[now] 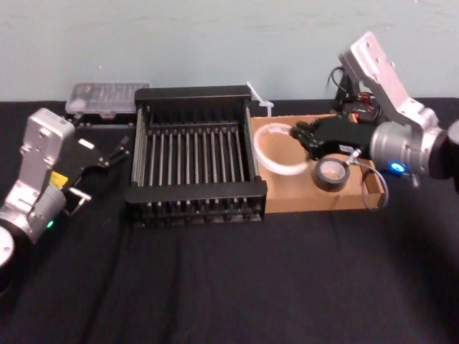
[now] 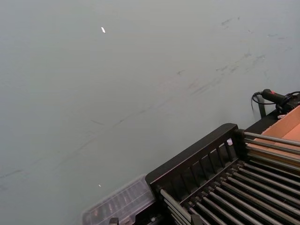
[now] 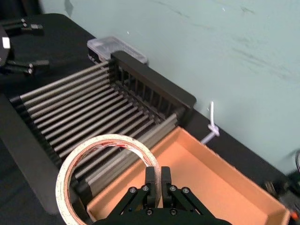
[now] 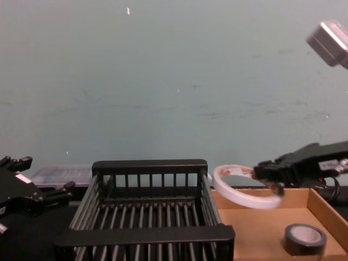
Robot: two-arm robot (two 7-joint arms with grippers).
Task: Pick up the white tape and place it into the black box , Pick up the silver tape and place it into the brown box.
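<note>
Black box (image 1: pixel 193 192) sits nearest me. At its 3 o'clock, my right tool (image 3: pixel 158 174) pinches the white tape (image 3: pixel 111 138) above the brown box (image 1: pixel 301 198), where the silver tape (image 1: pixel 330 174) lies. Left tool (image 1: pixel 97 161) idles wide at 9 o'clock. I judge an early release would drop the ring in the wrong box.

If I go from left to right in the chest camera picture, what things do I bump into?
Left gripper, open → black box → white tape, held up by the right gripper → silver tape, lying in the brown box.
</note>
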